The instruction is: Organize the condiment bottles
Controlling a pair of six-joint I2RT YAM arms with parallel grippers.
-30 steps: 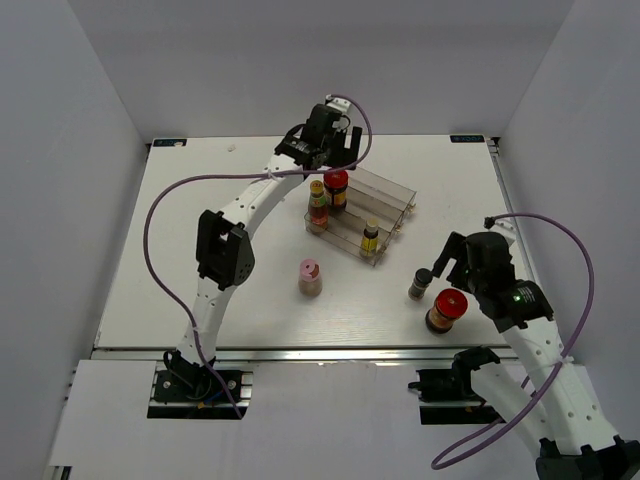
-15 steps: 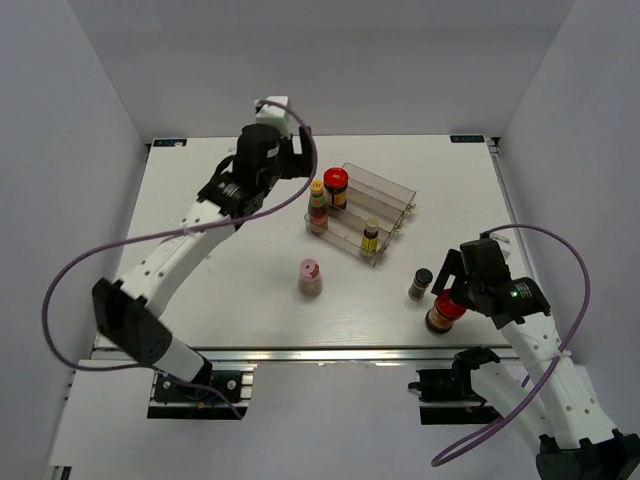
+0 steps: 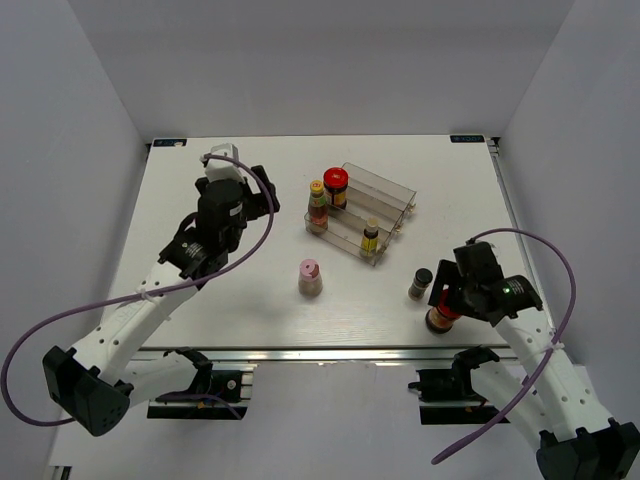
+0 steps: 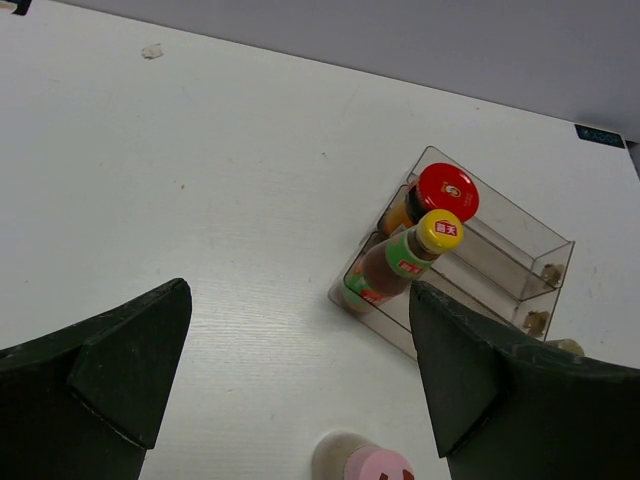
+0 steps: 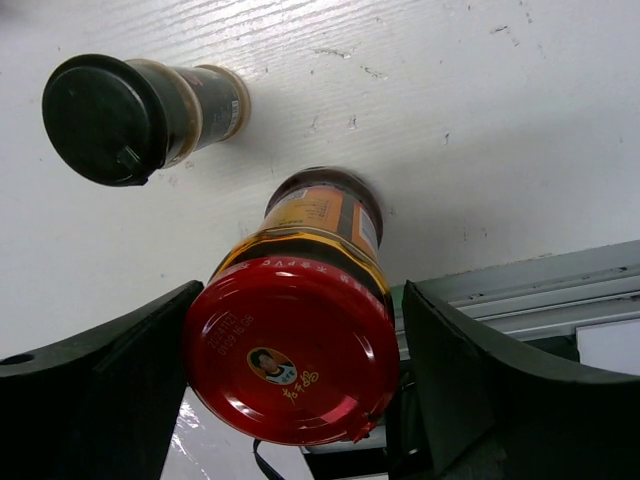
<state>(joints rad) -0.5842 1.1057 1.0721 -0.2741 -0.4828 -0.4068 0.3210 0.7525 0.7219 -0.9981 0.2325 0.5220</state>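
A dark jar with a red lid [image 3: 440, 318] stands near the table's front right edge. My right gripper [image 3: 446, 304] is open with a jaw on each side of its lid [image 5: 290, 350]; I see no firm grip. The small black-capped bottle [image 3: 421, 283] stands just beyond it, also in the right wrist view [image 5: 105, 118]. The other red-lid jar [image 3: 336, 183] and two yellow-capped bottles [image 3: 317, 205] [image 3: 370, 235] stand in the clear rack [image 3: 390, 205]. The pink-capped shaker [image 3: 310, 277] stands alone mid-table. My left gripper [image 3: 258, 203] is open and empty, above the table left of the rack.
The table's front metal rail [image 5: 520, 290] runs right beside the gripped-around jar. In the left wrist view the rack [image 4: 500, 240] lies ahead to the right and the pink shaker [image 4: 375, 465] at the bottom edge. White walls enclose the table.
My left arm has swung back from above the rack to the left-middle of the table. My right gripper has dropped down around the front red-lid jar.
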